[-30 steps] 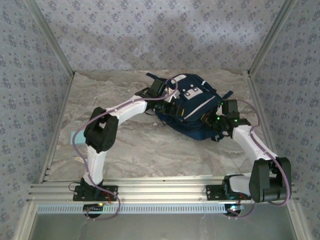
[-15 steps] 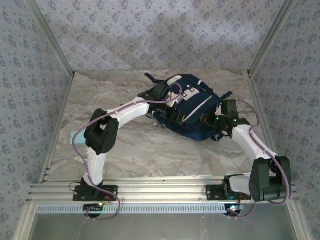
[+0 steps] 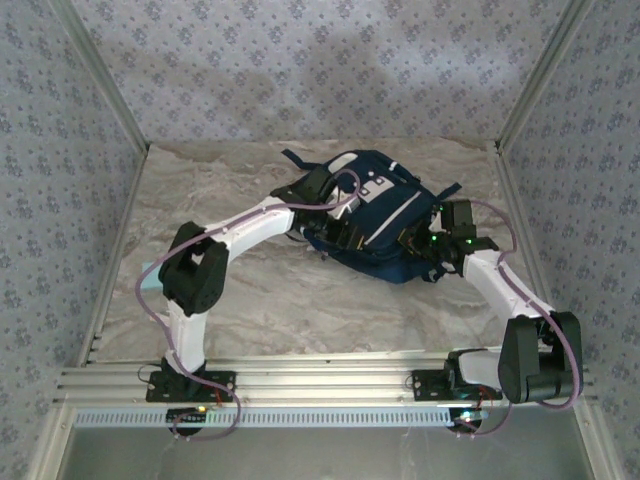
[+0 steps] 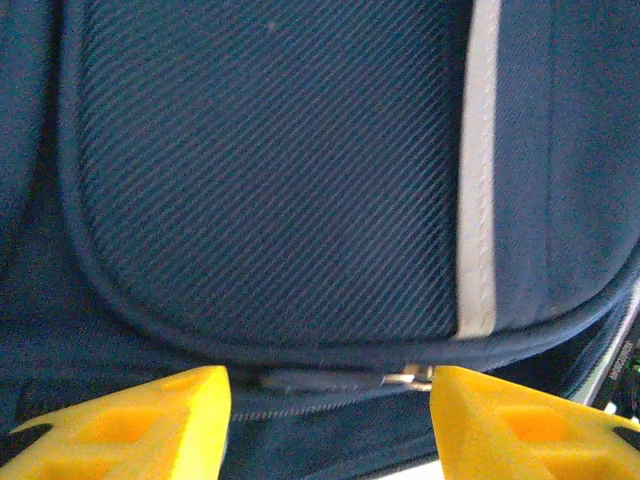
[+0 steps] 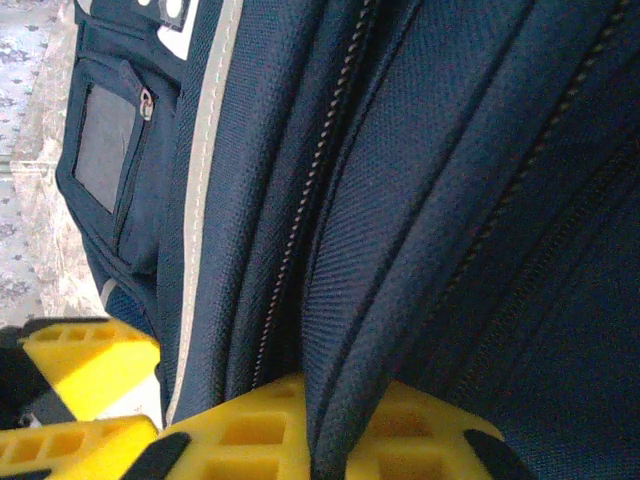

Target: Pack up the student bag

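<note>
Student bag (image 3: 385, 215) shifted left, left jaws straddling zipper pull (image 4: 330, 379)

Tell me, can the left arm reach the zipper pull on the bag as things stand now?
Probably yes. The zipper pull lies just ahead, between the open left fingers, on the student bag, and nothing seems to cover it.
</note>
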